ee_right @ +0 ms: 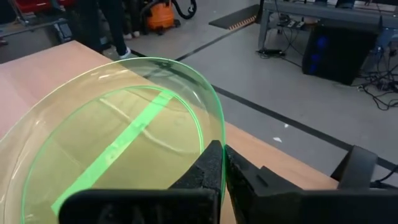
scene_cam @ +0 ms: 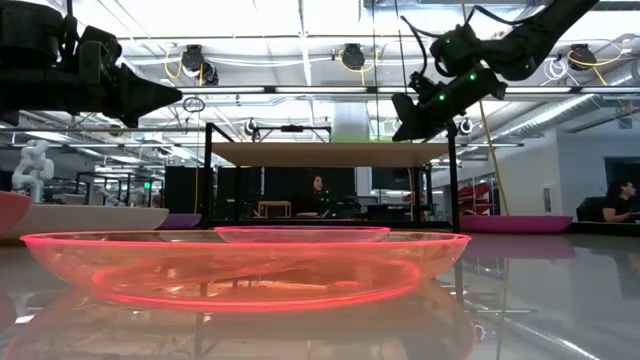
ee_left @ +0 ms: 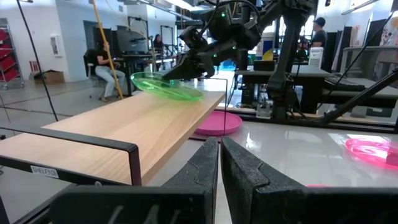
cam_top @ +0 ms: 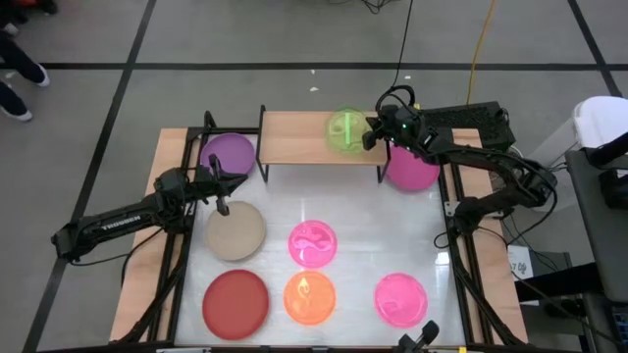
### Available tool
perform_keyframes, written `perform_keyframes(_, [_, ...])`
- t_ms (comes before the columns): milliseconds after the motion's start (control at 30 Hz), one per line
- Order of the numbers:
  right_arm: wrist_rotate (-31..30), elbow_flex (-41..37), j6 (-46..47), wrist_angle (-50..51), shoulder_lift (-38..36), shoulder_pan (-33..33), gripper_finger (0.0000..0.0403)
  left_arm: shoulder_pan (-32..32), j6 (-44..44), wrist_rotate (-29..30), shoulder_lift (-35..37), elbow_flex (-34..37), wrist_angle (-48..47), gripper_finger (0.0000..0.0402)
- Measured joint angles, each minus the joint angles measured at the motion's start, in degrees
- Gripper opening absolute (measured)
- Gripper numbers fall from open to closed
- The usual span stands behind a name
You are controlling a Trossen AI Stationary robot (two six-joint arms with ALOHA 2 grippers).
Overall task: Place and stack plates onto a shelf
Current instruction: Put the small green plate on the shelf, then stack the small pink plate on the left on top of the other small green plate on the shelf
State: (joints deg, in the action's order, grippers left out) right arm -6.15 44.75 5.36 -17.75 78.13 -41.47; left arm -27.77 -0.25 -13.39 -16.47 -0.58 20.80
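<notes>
A translucent green plate point(cam_top: 345, 130) is over the right half of the light-wood shelf point(cam_top: 294, 139) at the table's far side, with my right gripper point(cam_top: 369, 133) shut on it. In the left wrist view the plate point(ee_left: 168, 86) is tilted just above the board point(ee_left: 124, 124). My left gripper point(ee_left: 219, 163) is shut on nothing. It waits level above the table's left part, between a purple plate point(cam_top: 229, 154) and a beige plate point(cam_top: 235, 231). My right gripper pinches the green plate's rim point(ee_right: 213, 138) between its two fingers. The fingers come from the table's right side, slanting a little downward. The plate is tilted over the shelf's top. Whether its low edge point(ee_left: 194, 96) touches the board I cannot tell.
A magenta plate point(cam_top: 410, 169) lies just right of the shelf. Toward the near edge lie a red plate point(cam_top: 235, 301), a translucent orange plate point(cam_top: 309, 297) and two translucent pink plates point(cam_top: 312, 243) point(cam_top: 400, 299). The shelf's left half is bare wood.
</notes>
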Motion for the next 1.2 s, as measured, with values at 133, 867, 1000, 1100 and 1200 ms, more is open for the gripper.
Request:
perform_keyframes(133, [-0.02,0.00,-0.56,0.08,0.02,-0.20,0.0020,0.00,0.00,0.01,-0.01,0.00,0.00,0.0024])
perform_keyframes(867, [13.96,-0.02,-4.54,-2.94,-14.08,5.67,0.0102,0.00,0.00,0.00,0.00,0.00,0.00,0.0024])
perform_keyframes(1000, [15.49,-1.85,-4.74,-0.08,-21.81,10.59,0.0098,0.00,0.00,0.02,0.00,0.00,0.00,0.0024])
perform_keyframes(1100, [15.57,-4.44,-5.48,0.61,-26.73,14.46,0.0098,-0.02,0.00,0.02,0.00,0.00,0.00,0.0024])
perform_keyframes(1200, [15.65,-7.13,-5.63,0.76,-31.47,18.19,0.0098,-0.01,0.00,0.01,-0.02,-0.01,0.00,0.0024])
